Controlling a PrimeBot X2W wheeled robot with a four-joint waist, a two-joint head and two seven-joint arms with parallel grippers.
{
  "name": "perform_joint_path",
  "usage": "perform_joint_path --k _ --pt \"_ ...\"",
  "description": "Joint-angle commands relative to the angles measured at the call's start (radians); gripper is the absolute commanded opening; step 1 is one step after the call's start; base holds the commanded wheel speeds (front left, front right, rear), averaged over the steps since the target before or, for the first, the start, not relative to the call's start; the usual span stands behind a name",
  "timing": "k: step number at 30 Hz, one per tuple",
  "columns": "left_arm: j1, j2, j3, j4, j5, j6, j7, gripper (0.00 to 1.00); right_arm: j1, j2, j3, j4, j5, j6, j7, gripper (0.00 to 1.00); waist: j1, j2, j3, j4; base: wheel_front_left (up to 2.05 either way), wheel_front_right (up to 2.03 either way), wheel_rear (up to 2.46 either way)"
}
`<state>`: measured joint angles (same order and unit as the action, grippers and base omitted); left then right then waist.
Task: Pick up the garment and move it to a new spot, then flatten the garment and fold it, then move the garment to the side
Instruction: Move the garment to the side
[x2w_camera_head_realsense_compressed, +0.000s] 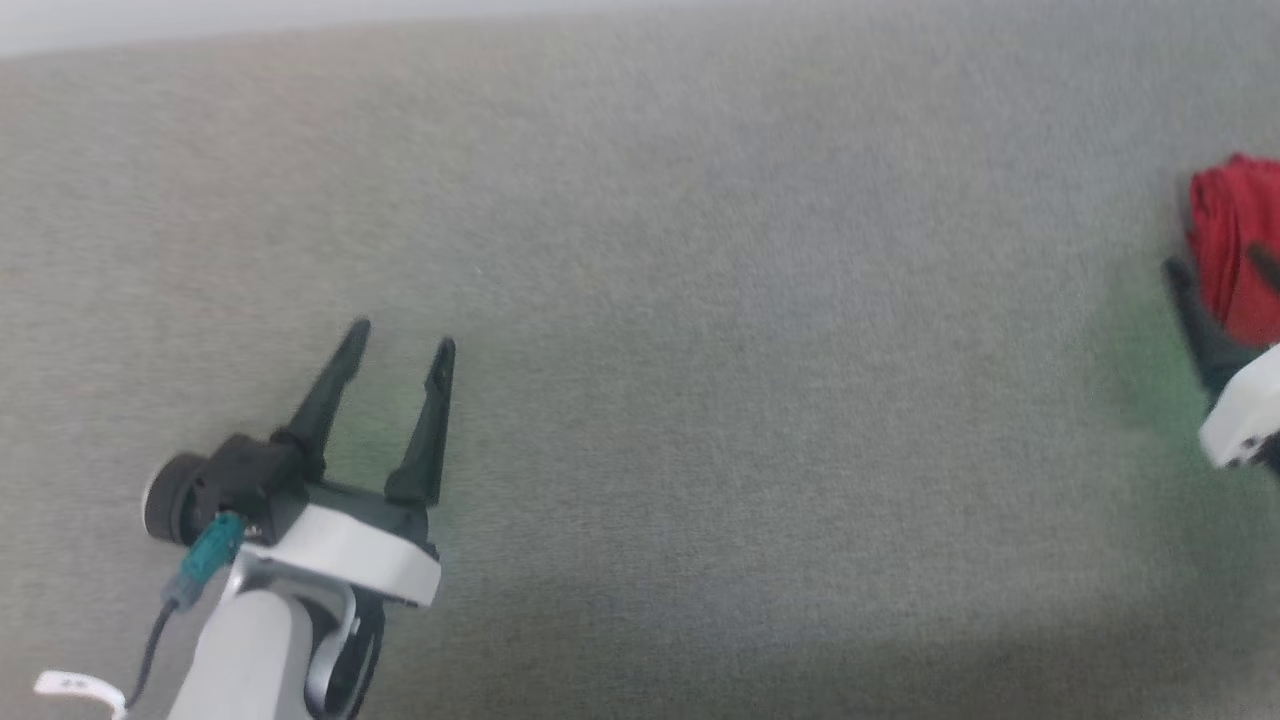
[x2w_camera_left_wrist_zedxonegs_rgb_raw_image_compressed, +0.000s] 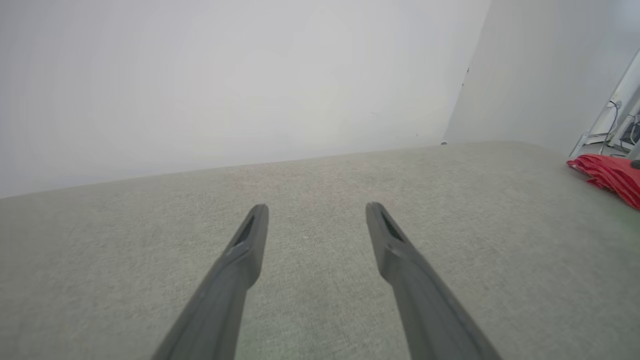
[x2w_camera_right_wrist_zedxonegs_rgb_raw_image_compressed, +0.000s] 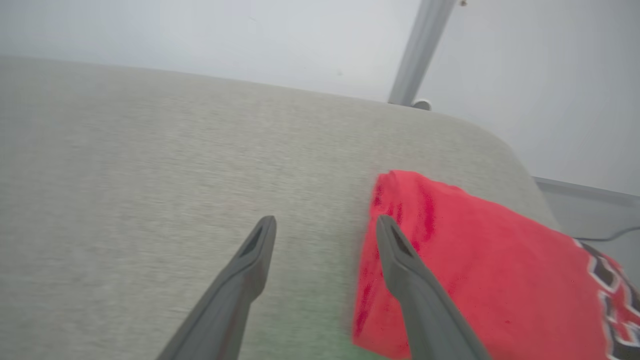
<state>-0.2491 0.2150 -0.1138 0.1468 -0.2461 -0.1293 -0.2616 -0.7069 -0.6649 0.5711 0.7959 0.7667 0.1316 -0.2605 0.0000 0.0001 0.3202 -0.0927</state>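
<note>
Right gripper (x2w_camera_right_wrist_zedxonegs_rgb_raw_image_compressed: 326, 222): spread wide, pinching nothing. Straddles the near edge of the red cloth garment with black, white-outlined lettering (x2w_camera_right_wrist_zedxonegs_rgb_raw_image_compressed: 475, 260), one long dark finger over the red, the other over bare surface. Touching or hovering, cannot tell through the blur. Garment fairly flat at the far right end of the pale grey woven fabric surface (x2w_camera_head_realsense_compressed: 700, 300), close by its rounded corner and drop-off, well apart from the left gripper (x2w_camera_head_realsense_compressed: 403, 337). Judged: set for a pinch at the garment's edge, to lift or drag it. Risks from here: closing with one finger above the cloth and none beneath, so catching only the top layer and peeling the layers open. Closing too shallow on what looks like smooth cloth, so losing the edge mid-carry. Pushing rather than pinching, so shoving the cloth toward the corner and off the surface. Likely to bunch, too, if dragged by one point alone, with the other arm too distant to help. Pose: right wrist held well above the surface, fingers running nearly level over it and angled into the garment from the bare side. At the right margin of the head view, white housing just below the red. Left gripper likewise spread and empty, well above bare fabric, fingers aimed toward the plain pale wall (x2w_camera_left_wrist_zedxonegs_rgb_raw_image_compressed: 200, 75).
</note>
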Motion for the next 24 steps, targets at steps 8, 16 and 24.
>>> perform_joint_path --k 8,16,24 --pt "0.132 -0.047 0.062 0.02 -0.015 -0.002 -0.004 1.0 0.198 0.089 -0.114 -0.14 -0.085 -0.002 -0.005 1.0 0.0 -0.0001 -0.177 0.087 0.0 0.0 0.0" --pt "0.25 -0.081 0.109 0.004 -0.019 -0.002 -0.004 1.0 0.399 0.179 -0.284 -0.314 -0.185 -0.002 -0.005 1.0 0.0 -0.0001 -0.265 0.113 0.0 0.0 0.0" --pt "0.334 -0.111 0.136 -0.01 -0.014 -0.002 -0.004 1.0 0.57 0.274 -0.418 -0.439 -0.283 -0.002 -0.005 1.0 0.0 -0.0001 -0.315 0.119 0.0 0.0 0.0"
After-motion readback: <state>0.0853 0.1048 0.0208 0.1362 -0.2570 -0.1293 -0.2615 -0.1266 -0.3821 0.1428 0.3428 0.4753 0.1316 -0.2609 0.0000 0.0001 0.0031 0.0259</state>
